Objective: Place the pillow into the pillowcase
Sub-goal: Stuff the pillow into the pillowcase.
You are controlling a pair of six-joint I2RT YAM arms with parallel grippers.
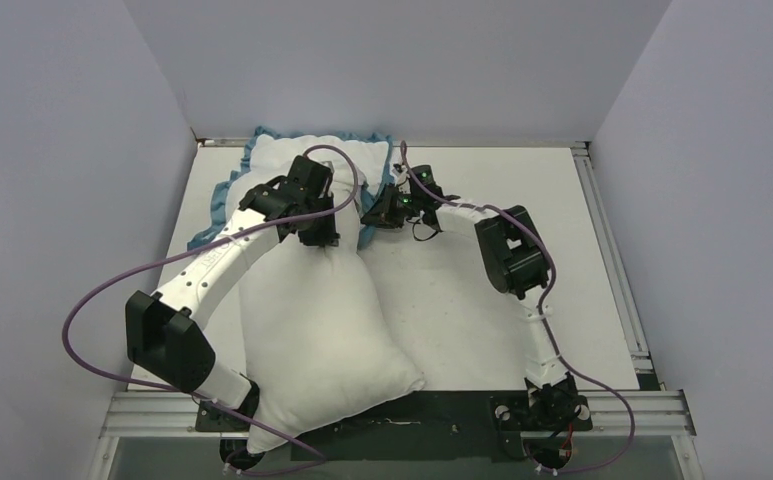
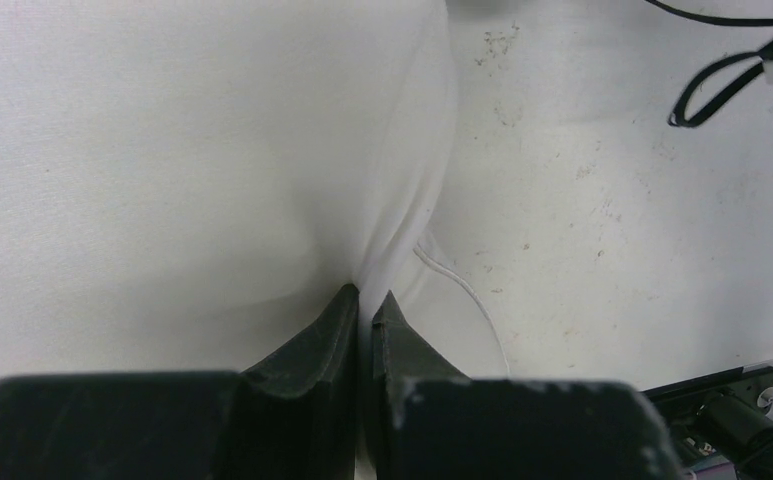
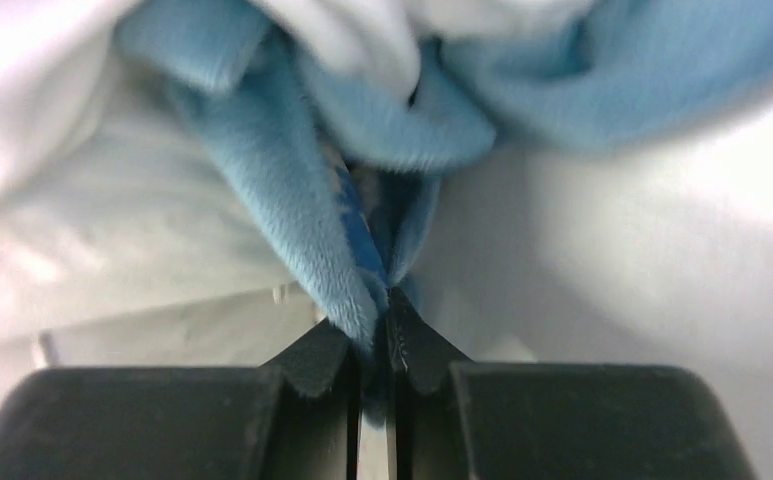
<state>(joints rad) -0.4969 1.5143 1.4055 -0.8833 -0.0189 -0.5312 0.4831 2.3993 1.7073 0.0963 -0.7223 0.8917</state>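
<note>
From above, the pillow (image 1: 312, 320) lies lengthwise on the table (image 1: 462, 300), its near corner hanging past the front edge and its far end resting among the pillowcase (image 1: 224, 195), whose blue ruffle shows along the left and far sides. How much of the pillow is already inside cannot be told from here. The left gripper (image 1: 324, 240) sits on the pillow's right side about midway along, and the right gripper (image 1: 370, 216) is just beside it at the ruffle. In the left wrist view the jaws are shut tight on a pinch of plain white pillow fabric, which puckers into creases toward the fingertips. The bare table lies to the right. That hold looks meant for pushing or steering the pillow. In the right wrist view the jaws are clamped on a fold of the blue ruffle, with a sliver of the patterned face caught between them. This grip probably holds the opening's edge so the case can be drawn over the pillow while the other arm feeds it in.
</note>
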